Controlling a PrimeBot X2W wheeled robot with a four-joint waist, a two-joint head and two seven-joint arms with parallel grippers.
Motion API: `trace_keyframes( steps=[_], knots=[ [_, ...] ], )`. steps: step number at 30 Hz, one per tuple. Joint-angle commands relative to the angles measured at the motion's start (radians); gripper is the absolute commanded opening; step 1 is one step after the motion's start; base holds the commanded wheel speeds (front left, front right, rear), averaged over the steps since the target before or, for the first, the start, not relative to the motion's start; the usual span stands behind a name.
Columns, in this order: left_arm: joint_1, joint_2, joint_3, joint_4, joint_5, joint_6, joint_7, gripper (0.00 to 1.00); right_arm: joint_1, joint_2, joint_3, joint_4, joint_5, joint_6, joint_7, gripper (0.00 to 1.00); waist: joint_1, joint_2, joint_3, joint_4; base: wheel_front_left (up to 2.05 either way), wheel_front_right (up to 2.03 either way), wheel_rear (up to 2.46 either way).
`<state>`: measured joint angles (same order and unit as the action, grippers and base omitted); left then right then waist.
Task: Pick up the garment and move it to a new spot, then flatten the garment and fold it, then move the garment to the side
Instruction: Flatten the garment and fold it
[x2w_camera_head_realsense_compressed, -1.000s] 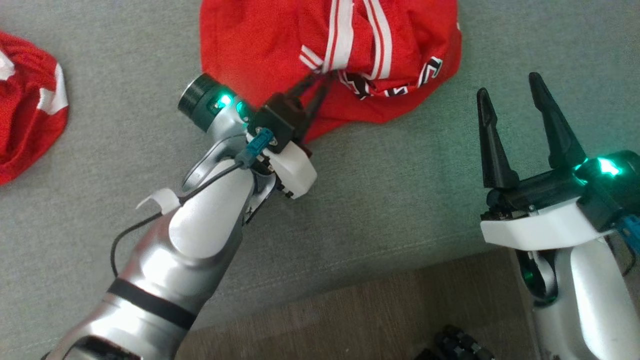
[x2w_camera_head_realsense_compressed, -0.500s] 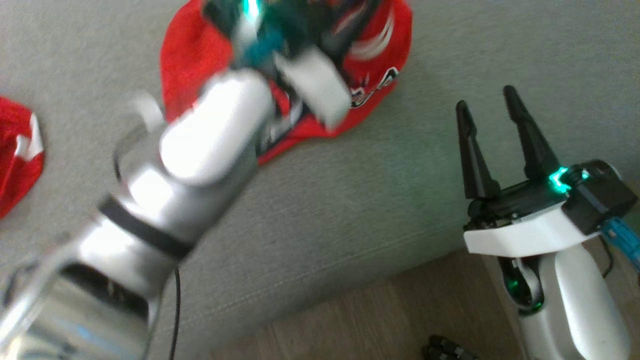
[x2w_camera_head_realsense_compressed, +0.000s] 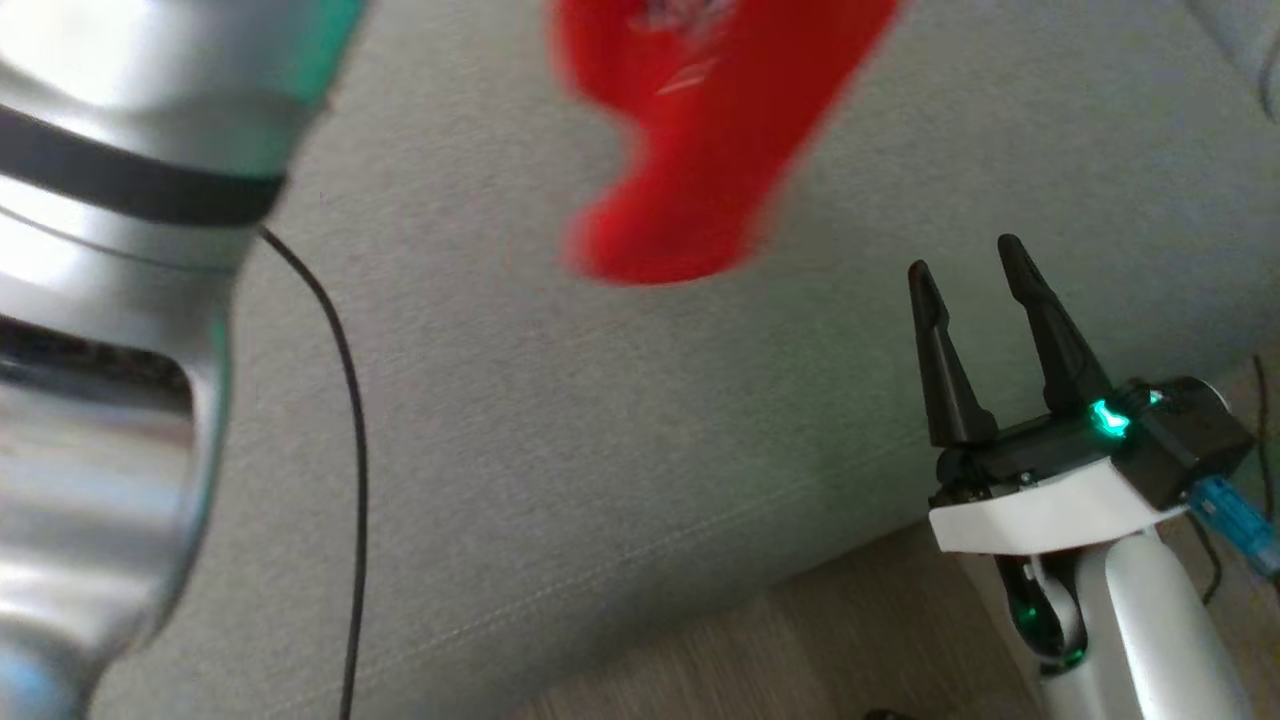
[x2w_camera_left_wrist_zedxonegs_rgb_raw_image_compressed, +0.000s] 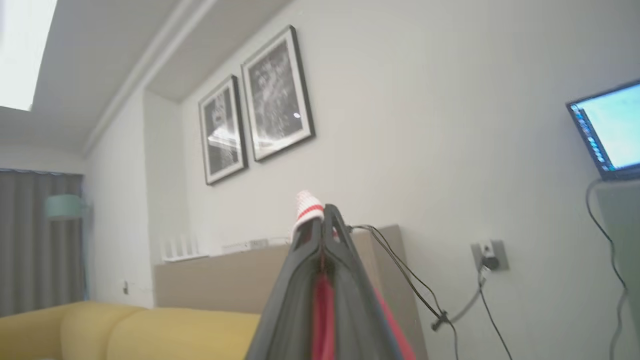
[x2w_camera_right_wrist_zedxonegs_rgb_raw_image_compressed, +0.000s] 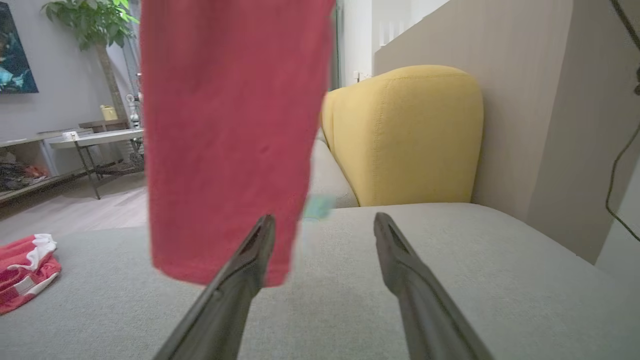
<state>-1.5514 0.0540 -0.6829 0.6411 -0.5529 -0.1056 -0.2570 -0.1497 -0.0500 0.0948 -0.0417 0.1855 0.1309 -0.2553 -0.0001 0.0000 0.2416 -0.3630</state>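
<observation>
The red garment (x2w_camera_head_realsense_compressed: 690, 150) hangs blurred above the grey sofa seat (x2w_camera_head_realsense_compressed: 600, 450), lifted clear of it. In the left wrist view my left gripper (x2w_camera_left_wrist_zedxonegs_rgb_raw_image_compressed: 324, 220) is shut on the garment, with red cloth (x2w_camera_left_wrist_zedxonegs_rgb_raw_image_compressed: 324, 320) pinched between the fingers and a white-and-red striped hem (x2w_camera_left_wrist_zedxonegs_rgb_raw_image_compressed: 307, 207) poking out past the tips. My pale left forearm (x2w_camera_head_realsense_compressed: 110, 300) looms large at the left. My right gripper (x2w_camera_head_realsense_compressed: 965, 258) stands open and empty at the lower right. Seen from the right wrist, the garment (x2w_camera_right_wrist_zedxonegs_rgb_raw_image_compressed: 225, 140) dangles just beyond and left of the open right gripper (x2w_camera_right_wrist_zedxonegs_rgb_raw_image_compressed: 324, 219).
Another red and white garment (x2w_camera_right_wrist_zedxonegs_rgb_raw_image_compressed: 25, 270) lies crumpled on the seat far to the left. A yellow cushion (x2w_camera_right_wrist_zedxonegs_rgb_raw_image_compressed: 405, 135) stands at the seat's far end. Wooden floor (x2w_camera_head_realsense_compressed: 800, 650) borders the seat's near edge. A black cable (x2w_camera_head_realsense_compressed: 340, 400) trails from my left arm.
My left gripper closed on the garment and rose, lifting it off the seat so it now hangs. The head camera has shifted too. The right gripper stayed open.
</observation>
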Motion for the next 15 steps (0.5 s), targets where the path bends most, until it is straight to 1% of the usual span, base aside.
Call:
trace_keyframes(
  steps=[1,4,7,9,10,11,13,15],
  knots=[
    [-0.052,0.047,0.051,-0.031,0.002,0.012,-0.004,0.00,-0.012,0.000,0.017,-0.037,-0.011,0.000,-0.006,1.00,0.0001,0.0000,-0.002,0.033,0.00,0.00,0.00],
    [-0.002,0.090,0.114,-0.048,-0.007,0.025,-0.004,0.00,-0.009,0.000,0.008,-0.039,-0.024,0.000,-0.006,1.00,0.0001,0.0000,-0.007,0.077,0.00,0.00,0.00],
    [0.131,0.131,0.148,-0.055,-0.055,0.013,-0.004,0.00,-0.002,0.000,0.000,-0.039,-0.035,0.000,-0.006,1.00,0.0001,0.0000,-0.011,0.123,0.00,0.00,0.00],
    [0.258,0.154,0.156,-0.065,-0.102,0.003,-0.004,0.00,0.004,0.000,-0.005,-0.039,-0.045,0.000,-0.006,1.00,0.0001,0.0000,-0.009,0.150,0.00,0.00,0.00],
    [0.397,0.184,0.153,-0.083,-0.136,-0.002,-0.004,0.00,0.009,0.000,-0.012,-0.039,-0.055,0.000,-0.006,1.00,0.0001,0.0000,-0.003,0.174,0.00,0.00,0.00],
    [0.469,0.196,0.151,-0.090,-0.154,-0.003,-0.001,0.00,0.011,0.000,-0.017,-0.038,-0.061,0.000,-0.006,1.00,0.0001,0.0000,0.001,0.185,0.00,0.00,0.00],
    [0.596,0.217,0.163,-0.105,-0.187,0.000,-0.002,0.00,0.011,0.000,-0.025,-0.037,-0.073,0.000,-0.006,1.00,0.0001,0.0000,0.013,0.204,0.00,0.00,0.00],
    [0.691,0.240,0.180,-0.115,-0.197,0.008,-0.003,0.00,0.009,0.000,-0.029,-0.034,-0.086,0.000,-0.006,1.00,0.0001,0.0000,0.024,0.220,0.00,0.00,0.00]
  ],
)
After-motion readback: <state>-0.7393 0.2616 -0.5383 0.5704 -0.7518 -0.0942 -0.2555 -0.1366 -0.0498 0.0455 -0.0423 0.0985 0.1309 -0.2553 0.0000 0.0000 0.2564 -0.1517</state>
